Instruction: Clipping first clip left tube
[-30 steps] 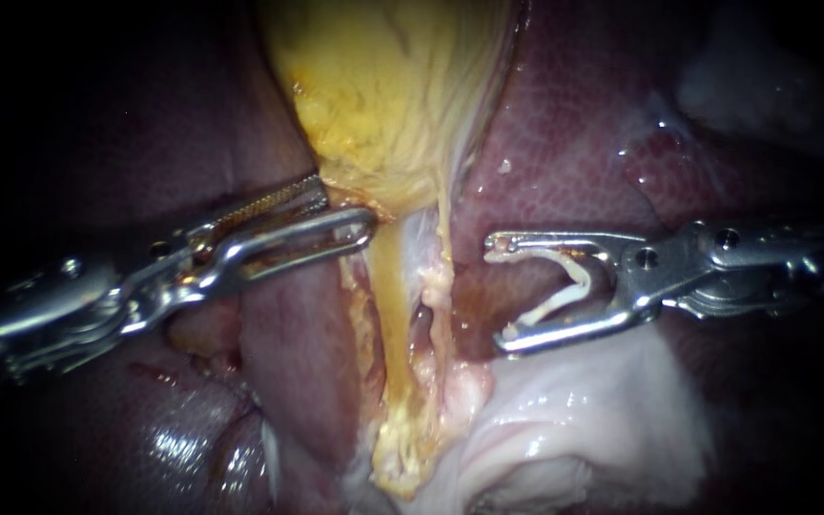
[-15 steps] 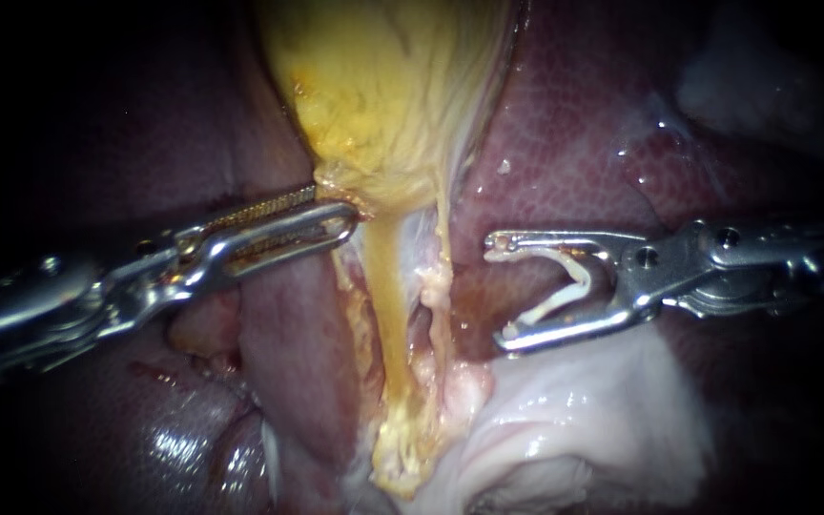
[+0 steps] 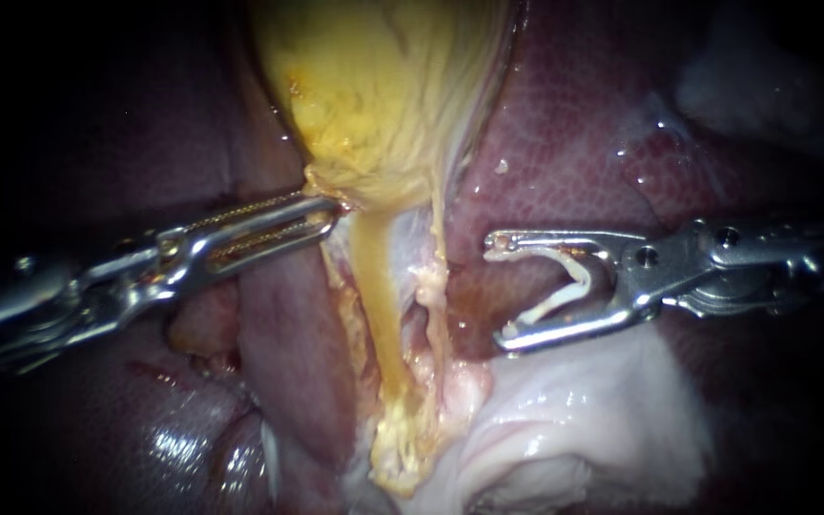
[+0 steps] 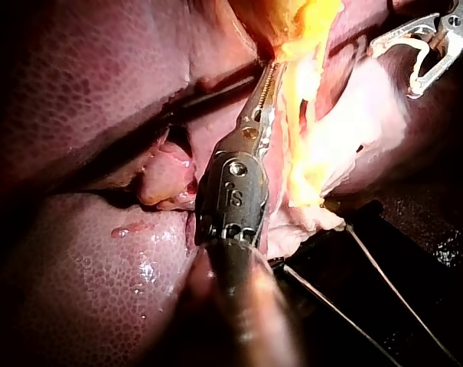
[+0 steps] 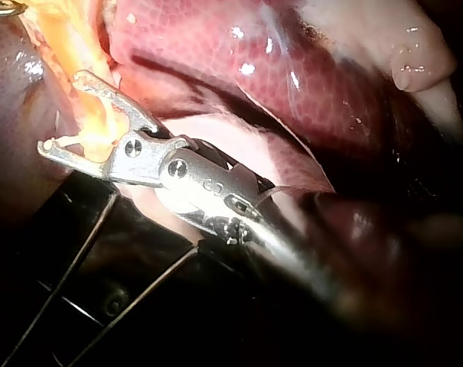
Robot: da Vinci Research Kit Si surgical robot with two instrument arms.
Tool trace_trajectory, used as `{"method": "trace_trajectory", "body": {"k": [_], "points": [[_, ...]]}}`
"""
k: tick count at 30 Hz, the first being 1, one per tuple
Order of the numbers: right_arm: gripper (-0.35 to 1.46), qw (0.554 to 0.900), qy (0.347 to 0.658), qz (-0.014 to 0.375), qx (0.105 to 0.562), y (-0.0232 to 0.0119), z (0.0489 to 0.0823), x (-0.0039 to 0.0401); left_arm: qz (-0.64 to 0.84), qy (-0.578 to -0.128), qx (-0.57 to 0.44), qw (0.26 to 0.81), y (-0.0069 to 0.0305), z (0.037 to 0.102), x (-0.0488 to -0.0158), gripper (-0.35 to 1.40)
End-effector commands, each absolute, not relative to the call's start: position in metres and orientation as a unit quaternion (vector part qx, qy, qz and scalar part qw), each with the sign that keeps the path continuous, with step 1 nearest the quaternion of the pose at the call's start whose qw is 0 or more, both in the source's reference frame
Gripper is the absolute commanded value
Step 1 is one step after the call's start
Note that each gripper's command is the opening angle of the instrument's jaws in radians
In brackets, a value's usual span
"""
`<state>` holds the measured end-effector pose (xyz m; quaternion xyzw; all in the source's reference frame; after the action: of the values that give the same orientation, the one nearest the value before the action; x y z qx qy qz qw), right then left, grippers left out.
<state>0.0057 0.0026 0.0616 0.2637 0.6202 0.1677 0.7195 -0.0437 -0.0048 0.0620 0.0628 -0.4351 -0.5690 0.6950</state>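
Endoscope: left instrument (image 3: 328, 212) comes in over the liver (image 3: 565, 143). Its jaws are nearly together and the tips are clamped on the lower edge of the yellow gallbladder (image 3: 383, 86). The left tube (image 3: 374, 296), a yellow strand, runs down from that edge, between the two instruments. The right instrument (image 3: 496, 294) lies off to the tube's side, apart from it. Its jaws are spread wide and carry an open white clip (image 3: 553, 303), one leg along each jaw, mouth facing the tube. Left wrist: own jaws lie closed, tips buried in yellow tissue (image 4: 308, 30). The right instrument (image 4: 393, 70) is ahead and off to one side, clip seated in its jaws. Right wrist: own jaws agape. Yellow tissue shows through the gap; cannot tell whether it lies inside or behind.
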Motion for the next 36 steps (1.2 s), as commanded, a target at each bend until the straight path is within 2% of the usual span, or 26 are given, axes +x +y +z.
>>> {"method": "trace_trajectory", "body": {"k": [1,16,36], "points": [[0.6,0.72,0.62,0.168,0.264,0.0026,0.0617,0.0057,-0.569,-0.437,0.063,0.694,-0.0047,0.0619,-0.0435,-0.35],[0.6,0.72,0.62,0.167,0.263,0.0024,0.0619,0.0058,-0.54,-0.458,0.112,0.697,-0.0053,0.0614,-0.0429,-0.35],[0.6,0.715,0.624,0.163,0.271,0.0004,0.0643,0.0074,-0.532,-0.474,0.125,0.69,-0.0042,0.059,-0.0388,-0.35]]}}
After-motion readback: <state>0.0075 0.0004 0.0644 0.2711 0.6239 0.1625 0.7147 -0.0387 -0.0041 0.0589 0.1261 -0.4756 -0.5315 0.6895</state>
